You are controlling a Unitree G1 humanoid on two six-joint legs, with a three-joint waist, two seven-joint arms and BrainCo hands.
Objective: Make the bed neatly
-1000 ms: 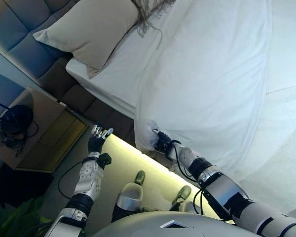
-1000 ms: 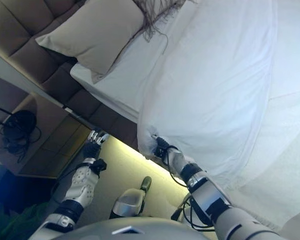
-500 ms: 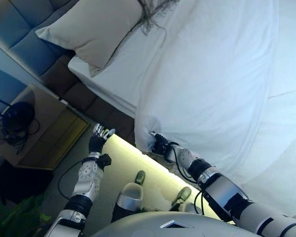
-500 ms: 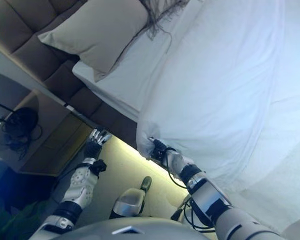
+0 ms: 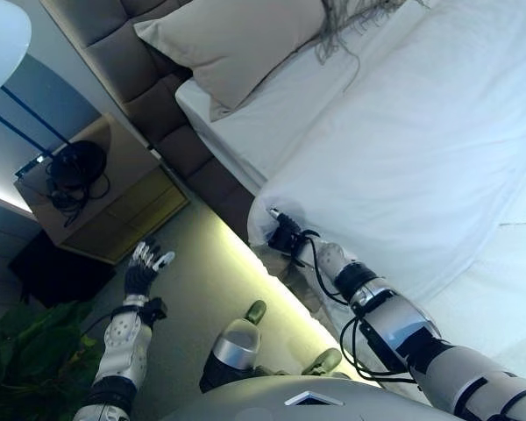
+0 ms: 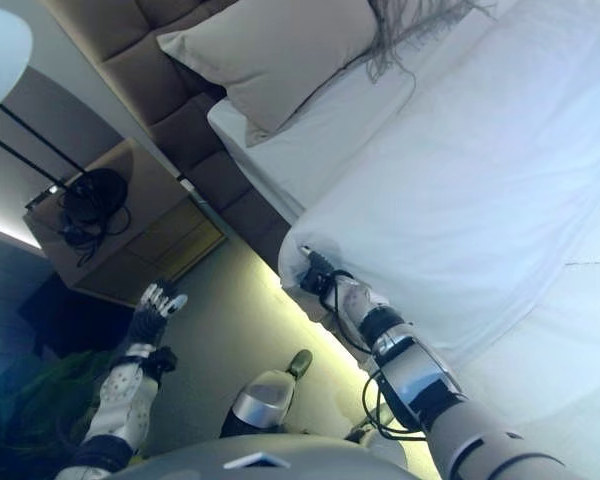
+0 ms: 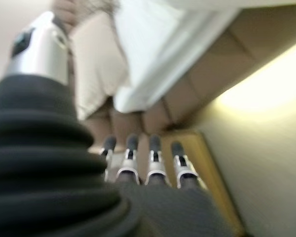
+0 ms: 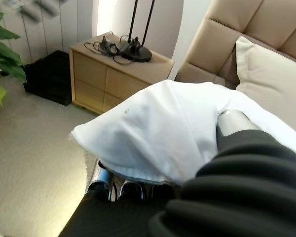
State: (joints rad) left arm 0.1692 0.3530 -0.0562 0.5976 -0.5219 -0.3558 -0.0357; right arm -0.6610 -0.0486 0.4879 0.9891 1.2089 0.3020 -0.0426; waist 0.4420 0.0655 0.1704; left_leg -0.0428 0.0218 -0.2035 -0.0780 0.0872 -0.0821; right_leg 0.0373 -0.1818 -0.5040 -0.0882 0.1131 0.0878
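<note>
A white duvet lies over the bed, its corner hanging at the bed's side edge. My right hand is shut on that corner; in the right wrist view the white cloth is bunched over the curled fingers. A beige pillow lies at the head of the bed against the padded headboard. My left hand is open and empty, held over the floor beside the bed; its straight fingers show in the left wrist view.
A wooden nightstand with a black lamp base and cables stands next to the headboard. A green plant is at the lower left. A lit strip runs under the bed's side. A dark fringed throw lies by the pillow.
The whole view has shifted as the camera moved. My right hand keeps hold of the duvet corner at the bed's edge. My left hand has moved further from the bed.
</note>
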